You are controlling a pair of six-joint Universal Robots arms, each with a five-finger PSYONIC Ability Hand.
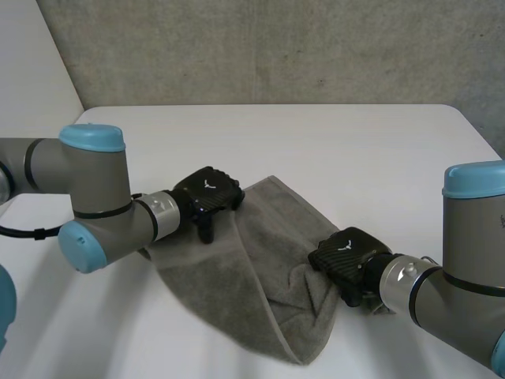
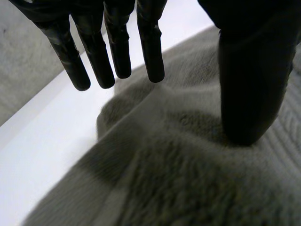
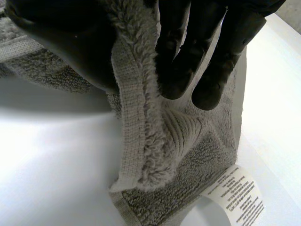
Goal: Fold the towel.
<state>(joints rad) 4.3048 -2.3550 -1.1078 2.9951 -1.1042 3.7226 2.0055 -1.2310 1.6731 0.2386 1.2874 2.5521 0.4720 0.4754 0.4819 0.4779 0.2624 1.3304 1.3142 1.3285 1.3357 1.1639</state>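
**Item: towel [image 1: 252,268]. Count: one.**
- Grey terry with a thick pile, a flat ribbed band and a stitched hem.
- It lies on the white table [image 1: 331,142], about the middle and toward the near side. It is spread broadly between both hands, with one corner at far centre and another at the near side.
- It is not flat: folds are bunched up along its right side.
- One white label [image 3: 237,197] with printed text is sewn at the hem by the right hand and rests on the table.

**Hands. Count: two.**
- Left hand [image 1: 209,196]: at the towel's far left edge. The fingers [image 2: 117,52] are straight and spread, hanging clear of the cloth. The thumb [image 2: 249,94] has its tip set down on the pile. Nothing is pinched.
- Right hand [image 1: 345,257]: at the towel's right edge. Thumb and fingers are closed on a fold of the hem. The cloth is gripped between them and hangs from the grip down to the table.

**Arms. Count: two.**
- Grey with light-blue caps, one coming in from the left and one from the right.

**Edges and open room.**
- Bare table lies across the whole far half, beyond both hands, up to the table's far edge.
- A grey wall [image 1: 276,47] stands behind that edge.
- More bare surface lies near and left of the towel, below the left arm.
- A narrower bare patch lies to the far right of the right hand.
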